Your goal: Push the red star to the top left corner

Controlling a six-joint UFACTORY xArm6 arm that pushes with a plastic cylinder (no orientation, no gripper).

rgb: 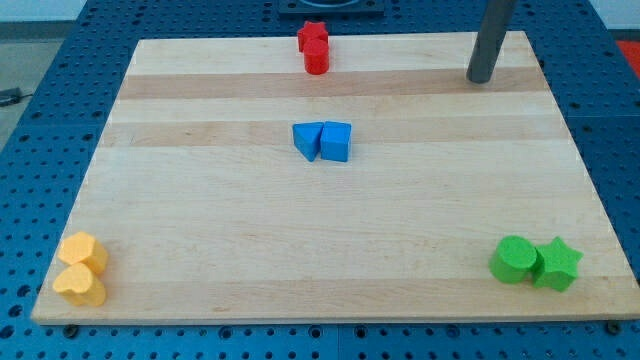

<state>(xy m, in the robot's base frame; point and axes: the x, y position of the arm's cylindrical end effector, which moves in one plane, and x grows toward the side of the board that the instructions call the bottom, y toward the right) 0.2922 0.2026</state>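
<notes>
The red star (312,35) sits at the board's top edge, a little left of centre, touching a red cylinder (317,58) just below it. My tip (481,78) rests on the board near the top right, far to the right of both red blocks and touching no block. The board's top left corner (145,48) lies well to the left of the star.
A blue triangle (307,141) and a blue cube (336,142) touch each other mid-board. Two yellow blocks (81,268) sit at the bottom left corner. A green cylinder (513,260) and a green star (556,265) sit at the bottom right.
</notes>
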